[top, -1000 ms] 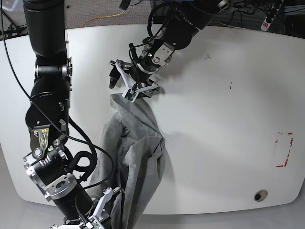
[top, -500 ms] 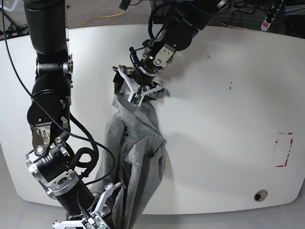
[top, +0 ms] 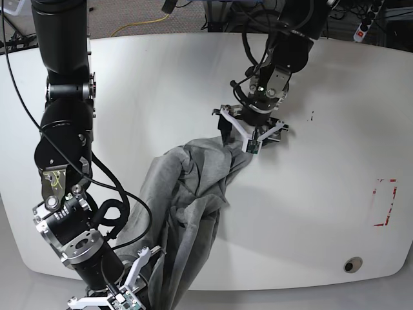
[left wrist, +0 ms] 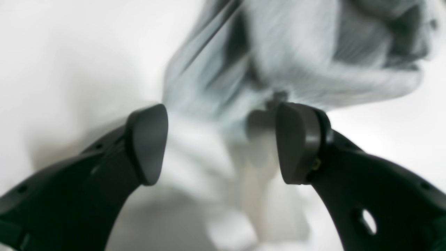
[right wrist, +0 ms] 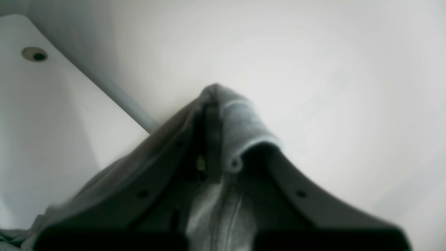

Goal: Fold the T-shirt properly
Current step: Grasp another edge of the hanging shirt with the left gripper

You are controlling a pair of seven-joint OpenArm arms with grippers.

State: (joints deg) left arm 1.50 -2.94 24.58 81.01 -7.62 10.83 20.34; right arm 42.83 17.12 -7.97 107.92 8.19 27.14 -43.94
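Observation:
The grey T-shirt (top: pixel 187 194) runs bunched in a long diagonal band from my raised right gripper down to the middle of the white table (top: pixel 322 194). My left gripper (top: pixel 244 137) is at the shirt's far end. In the left wrist view its fingers stand wide open (left wrist: pixel 221 143), with blurred T-shirt (left wrist: pixel 296 52) cloth at and beyond the tips. My right gripper (top: pixel 132 287) is high above the front edge, shut on the shirt's near end. The right wrist view shows the T-shirt (right wrist: pixel 240 125) draped over that gripper's closed tips (right wrist: pixel 210 115). No printed letters show.
A red tape rectangle (top: pixel 386 203) marks the table's right side and a round cable hole (top: pixel 352 264) sits near the front right corner. The right arm's black links (top: pixel 64 129) stand along the left. Cables and a power strip (top: pixel 364 26) lie behind the table.
My left gripper has swung right and a little toward the front, and the shirt's far end has come along with it, stretching the cloth diagonally. The right arm has sunk slightly.

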